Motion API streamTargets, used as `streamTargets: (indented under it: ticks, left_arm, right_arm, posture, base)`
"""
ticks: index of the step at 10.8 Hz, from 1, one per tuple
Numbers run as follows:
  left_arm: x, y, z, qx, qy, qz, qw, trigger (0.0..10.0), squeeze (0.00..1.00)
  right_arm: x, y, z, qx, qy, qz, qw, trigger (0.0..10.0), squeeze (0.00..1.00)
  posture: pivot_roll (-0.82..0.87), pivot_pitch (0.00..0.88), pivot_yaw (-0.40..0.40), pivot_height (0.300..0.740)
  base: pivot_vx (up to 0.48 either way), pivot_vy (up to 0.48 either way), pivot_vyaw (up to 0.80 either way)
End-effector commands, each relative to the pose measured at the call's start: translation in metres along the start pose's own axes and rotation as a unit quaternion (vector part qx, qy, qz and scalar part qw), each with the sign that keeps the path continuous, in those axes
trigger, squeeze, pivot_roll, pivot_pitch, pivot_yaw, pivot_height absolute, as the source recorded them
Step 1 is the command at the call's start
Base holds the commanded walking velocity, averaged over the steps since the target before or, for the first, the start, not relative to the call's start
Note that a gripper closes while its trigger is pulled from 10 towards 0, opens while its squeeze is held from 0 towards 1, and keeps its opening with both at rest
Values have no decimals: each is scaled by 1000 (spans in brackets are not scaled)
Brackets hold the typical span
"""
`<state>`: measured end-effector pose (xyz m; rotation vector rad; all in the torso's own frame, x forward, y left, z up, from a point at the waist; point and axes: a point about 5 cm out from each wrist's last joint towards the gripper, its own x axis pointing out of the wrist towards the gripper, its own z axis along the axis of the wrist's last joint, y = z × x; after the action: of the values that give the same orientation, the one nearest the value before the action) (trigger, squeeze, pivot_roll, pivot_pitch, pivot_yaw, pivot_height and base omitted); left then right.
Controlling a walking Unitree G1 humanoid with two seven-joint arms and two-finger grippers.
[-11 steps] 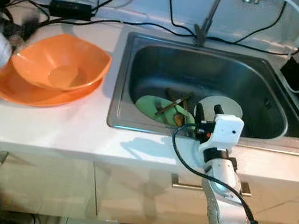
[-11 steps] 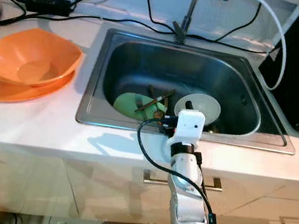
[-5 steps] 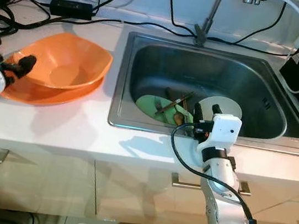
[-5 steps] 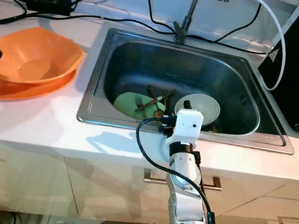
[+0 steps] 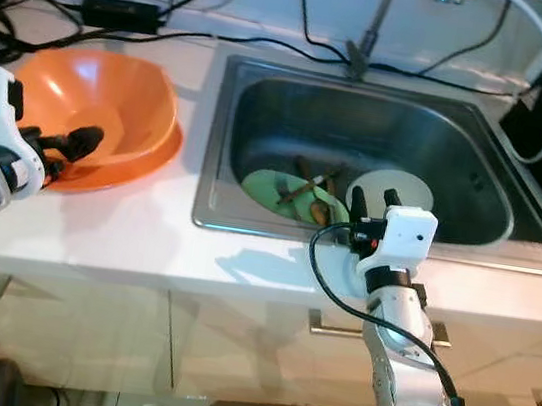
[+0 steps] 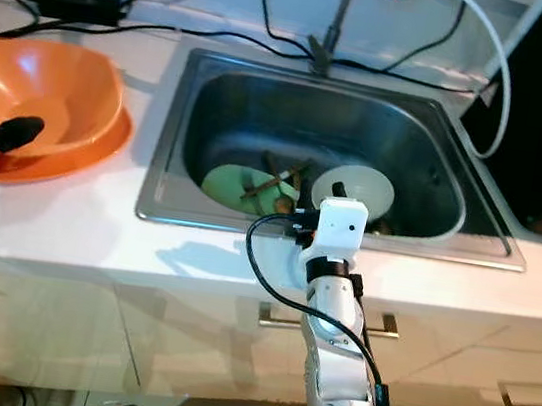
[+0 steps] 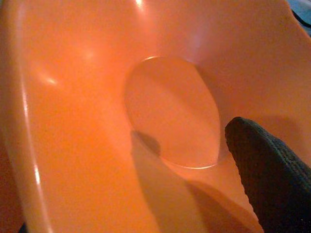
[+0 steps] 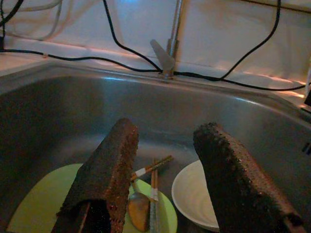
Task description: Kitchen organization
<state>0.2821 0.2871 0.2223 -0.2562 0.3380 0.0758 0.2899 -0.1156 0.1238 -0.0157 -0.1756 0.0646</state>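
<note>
Orange bowl [image 5: 97,108], on worktop [image 5: 145,236] left of sink [image 5: 220,135]: left gripper [image 5: 75,143] had newly arrived at its rim, grasp imminent, finger spread indeterminable. Right gripper [image 5: 372,199] unchanged, fingers parted above sink.

The head views are bright and evenly lit from above, washing out the white counter [image 5: 145,236], where the right arm casts a soft shadow. The sink [image 5: 254,110] shows dull sheen. The left wrist view glows saturated orange, with small glare spots on the bowl [image 7: 73,121] and a blurred finger. The right wrist view is dim and grainy, its near fingers [image 8: 107,179] out of focus.
</note>
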Motion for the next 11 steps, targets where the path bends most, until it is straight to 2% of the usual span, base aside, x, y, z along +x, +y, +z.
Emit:
streamTargets:
  ticks: [1, 2, 6, 11]
  left_arm:
    - [0, -4, 1, -4, -2, -4, 1000, 10000, 0]
    - [0, -4, 7, -9, -27, 10, 1000, 0, 0]
    - [-1, -4, 21, 1, -64, 33, 997, 0, 0]
    - [6, -9, 20, -5, -69, 26, 997, 0, 0]
  right_arm:
    - [-2, -3, -5, -5, 12, -3, 1000, 10000, 0]
    - [-2, -3, -5, -6, 12, -3, 1000, 10000, 0]
    - [-1, -2, -6, -7, 14, -3, 1000, 10000, 0]
    - [-1, -2, -6, -7, 16, -6, 1000, 10000, 0]
  posture:
    - [89, 99, -72, 740]
    - [90, 98, -73, 740]
    - [91, 97, -75, 740]
    - [89, 95, -71, 740]
  base:
    - [0, 0, 0]
    - [0, 0, 0]
    - [0, 0, 0]
    - [0, 0, 0]
